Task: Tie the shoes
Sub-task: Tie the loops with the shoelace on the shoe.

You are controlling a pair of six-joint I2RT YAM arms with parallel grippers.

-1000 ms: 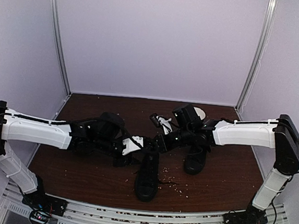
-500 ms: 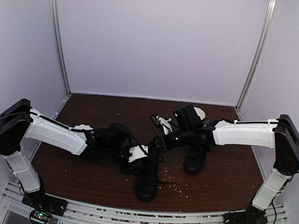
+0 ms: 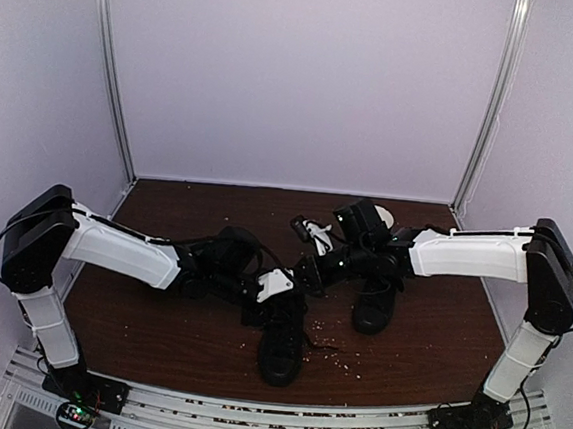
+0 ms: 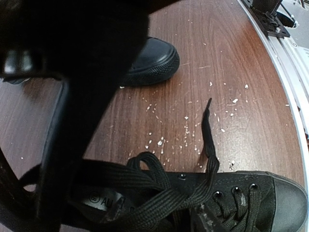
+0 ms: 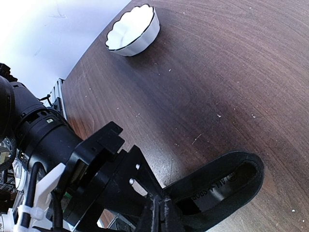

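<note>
Past closed right jaws, their view shows a white bowl (image 5: pixel 133 30); left jaws unclear.

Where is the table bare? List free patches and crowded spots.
Free: the dark brown wooden table along the back wall, left half; the near-left corner before the left arm; the near-right corner past the right-hand black lace-up sneaker. Crowded: the centre, where left gripper and right gripper meet over the nearer black sneaker. A white scalloped bowl sits far right.
</note>
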